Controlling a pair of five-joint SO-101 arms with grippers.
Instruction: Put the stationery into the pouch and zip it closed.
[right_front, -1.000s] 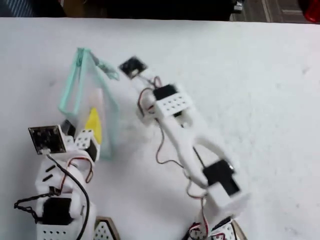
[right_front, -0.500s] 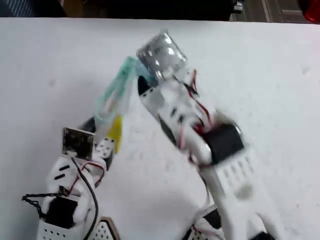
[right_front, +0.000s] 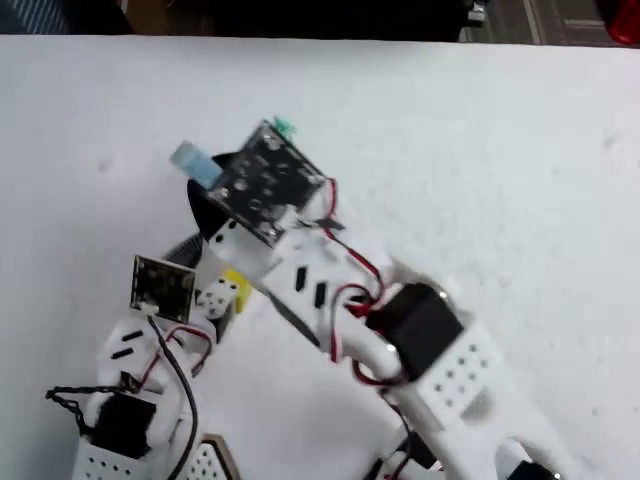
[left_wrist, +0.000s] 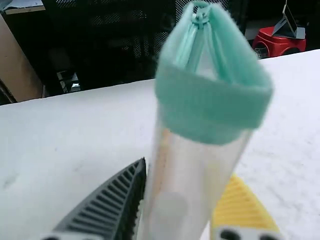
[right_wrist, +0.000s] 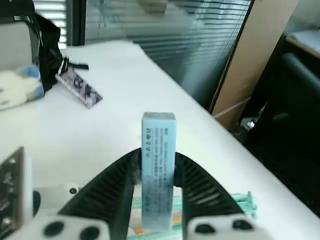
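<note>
Eraser (right_wrist: 159, 135), seemingly light and rigid, sat pinched by its sides in the right gripper (right_wrist: 158, 159); the left gripper (left_wrist: 187, 175) pinched the soft, floppy pouch (left_wrist: 212, 112) below its zip.

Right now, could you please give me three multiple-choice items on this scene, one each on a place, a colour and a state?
1. Where is the eraser? A in a person's hand; B between the fingers of the right gripper; C in a drawer.
2. What colour is the trim of the pouch? A mint green; B red; C black.
3. The left gripper is: A wide open; B shut on a pen; C shut on the pouch.
Answers: 1 B, the right wrist view shows the eraser clamped there. 2 A, a mint band wraps its top. 3 C, its fingers pinch the clear body.
</note>
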